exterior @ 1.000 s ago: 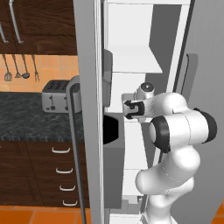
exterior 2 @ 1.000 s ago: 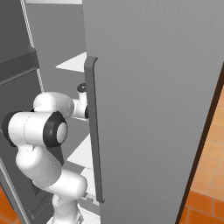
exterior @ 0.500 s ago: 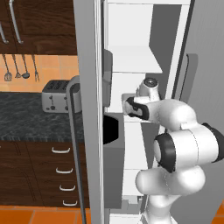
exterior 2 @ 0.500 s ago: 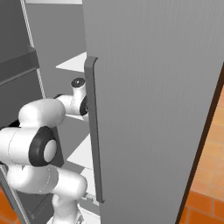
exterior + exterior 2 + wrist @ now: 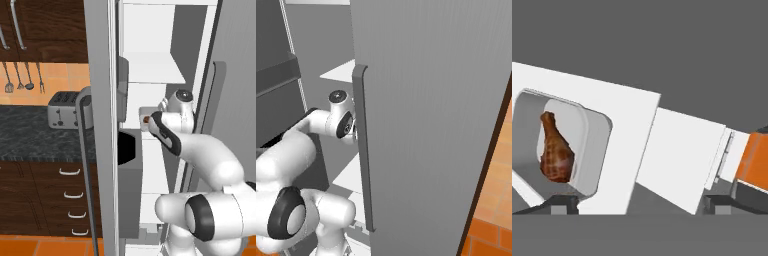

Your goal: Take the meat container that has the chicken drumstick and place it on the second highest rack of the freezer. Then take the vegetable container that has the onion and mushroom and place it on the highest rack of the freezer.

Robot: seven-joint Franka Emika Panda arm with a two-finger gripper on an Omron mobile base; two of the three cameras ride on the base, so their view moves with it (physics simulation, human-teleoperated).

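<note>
Hand view, chicken drumstick (image 5: pixel 556 148) in its container (image 5: pixel 587 150) on white rack (image 5: pixel 632 130), jaws wide, empty, arm now pulled back.

White arm (image 5: pixel 316 122) behind grey freezer (image 5: pixel 431 100) door's bar handle (image 5: pixel 363 150), beside white shelves.

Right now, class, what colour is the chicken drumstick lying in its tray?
Glossy reddish-brown; the chicken drumstick shows best in the hand view.

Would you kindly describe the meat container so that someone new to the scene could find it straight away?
Look into the tall grey freezer with its white interior. On a white shelf inside, in front of the open gripper, sits a pale rounded tray. It alone holds the chicken drumstick, a glossy reddish-brown club-shaped piece.
</note>
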